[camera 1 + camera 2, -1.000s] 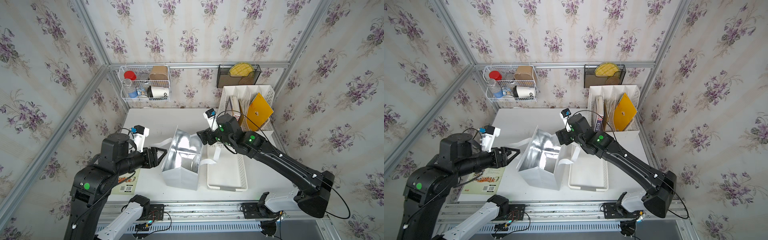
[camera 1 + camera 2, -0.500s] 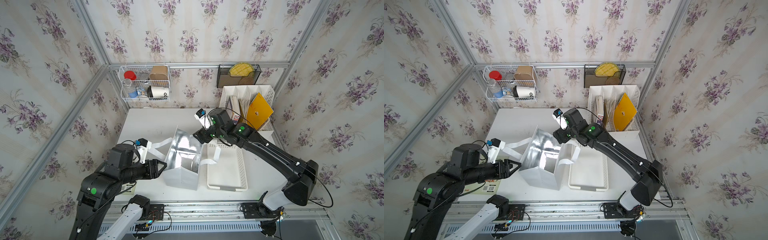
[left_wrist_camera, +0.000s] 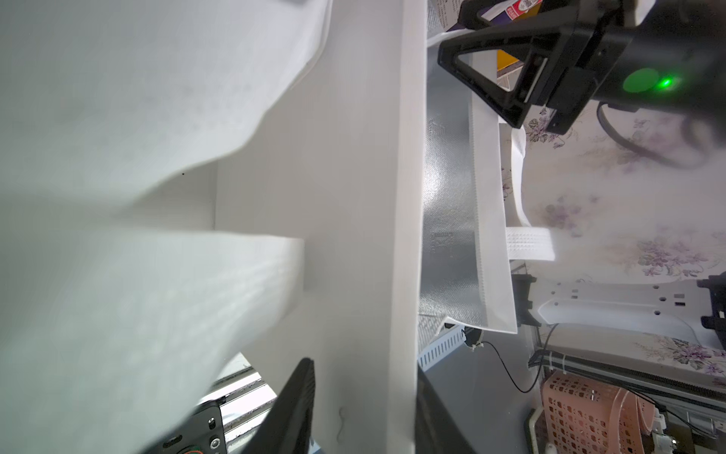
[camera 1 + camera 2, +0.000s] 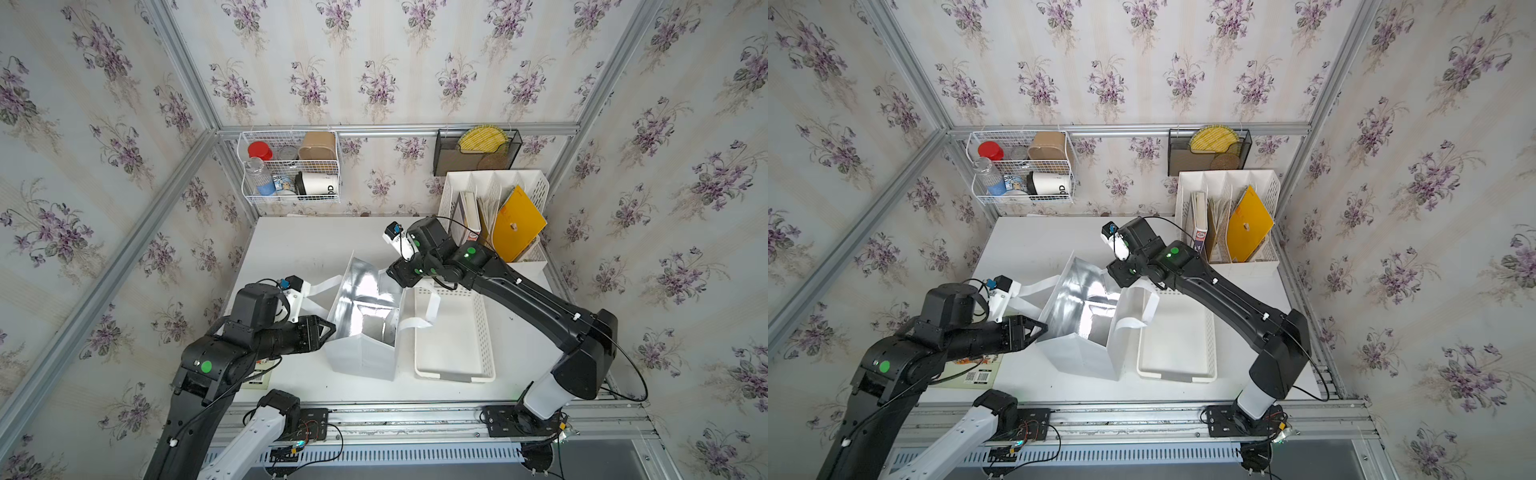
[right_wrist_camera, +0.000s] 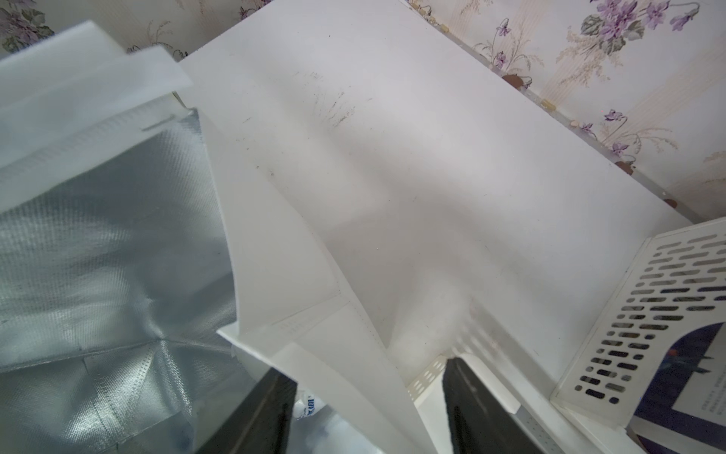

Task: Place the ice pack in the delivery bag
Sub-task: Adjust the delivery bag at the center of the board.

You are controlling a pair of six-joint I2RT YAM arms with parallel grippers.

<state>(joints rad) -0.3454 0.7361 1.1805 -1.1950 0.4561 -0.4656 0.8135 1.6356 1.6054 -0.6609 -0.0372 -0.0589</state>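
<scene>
Count, big to small: 1 white table; 2 black arms, left arm and right arm; 1 delivery bag upright mid-table, mouth open; 1 tray just beside it on the right arm's side; 1 file organizer; 1 wire basket and 1 mesh holder on the back wall; 2 straps, strap handle on the left arm's side, strap handle on the right; 1 ice pack.

Hidden/unclear: booklet mostly under the left arm. Ice pack seen in the right wrist view only: a sliver down inside the bag on the foil, partly behind a finger. Contact with that finger: cannot tell. Not distinguishable in either top view.

Claws: left gripper partly spread, straddling the bag wall at the rim, clear gap, nothing pinched. right gripper spread wider, straddling the opposite wall and strap, one finger inside, one outside, gripping nothing.

Materials: bag of matte white fabric, crinkled silver foil lining, stitched seams. Tray and organizer of slotted white plastic. Ice pack soft, translucent, blue print on white.
</scene>
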